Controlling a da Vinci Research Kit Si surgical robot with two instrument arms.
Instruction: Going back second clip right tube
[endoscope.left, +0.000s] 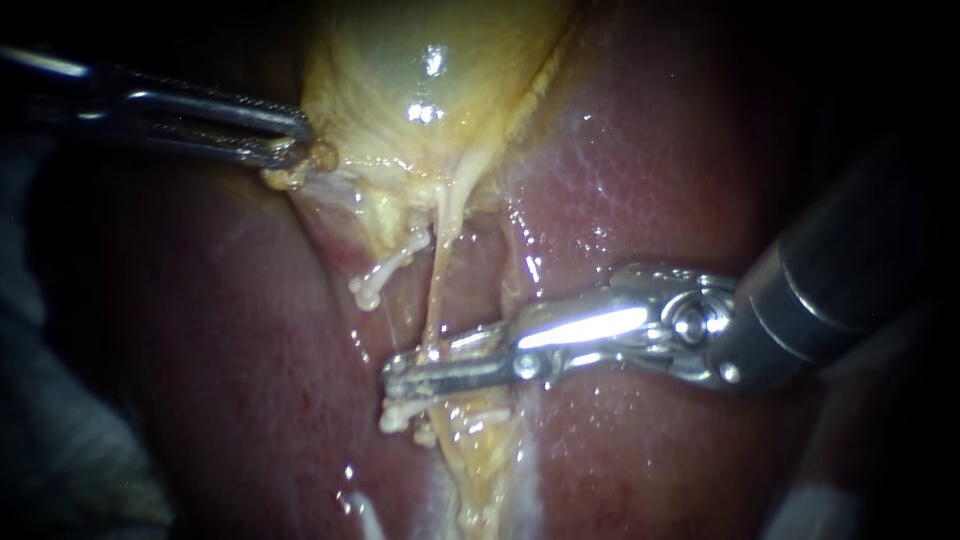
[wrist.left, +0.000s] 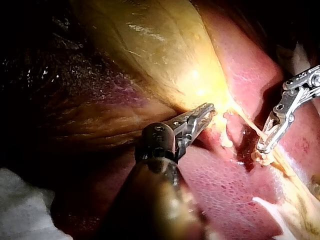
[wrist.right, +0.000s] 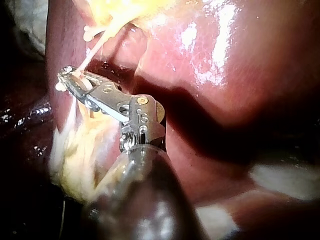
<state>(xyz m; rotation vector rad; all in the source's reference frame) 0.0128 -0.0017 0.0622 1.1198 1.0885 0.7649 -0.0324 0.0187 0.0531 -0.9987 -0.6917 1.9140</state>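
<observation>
Retreat pending: right instrument (endoscope.left: 396, 374) jaws parted astride right tube (endoscope.left: 445, 250), centre; left instrument (endoscope.left: 303, 137) clamps gallbladder (endoscope.left: 420, 60). Next: slide off.

Right instrument (endoscope.left: 398, 372) astride the tube (endoscope.left: 442, 250), over the liver (endoscope.left: 640, 200)
Its jaws lie at lower centre with a narrow gap between them, the tube crossing that gap. At upper left, the left instrument (endoscope.left: 303, 141) pinches the gallbladder (endoscope.left: 420, 60) by its lower edge.

One left instrument (endoscope.left: 300, 140), one right instrument (endoscope.left: 398, 373), one gallbladder (endoscope.left: 420, 60), one liver (endoscope.left: 650, 180), one thin tube (endoscope.left: 442, 250), one pale stub (endoscope.left: 385, 272)
</observation>
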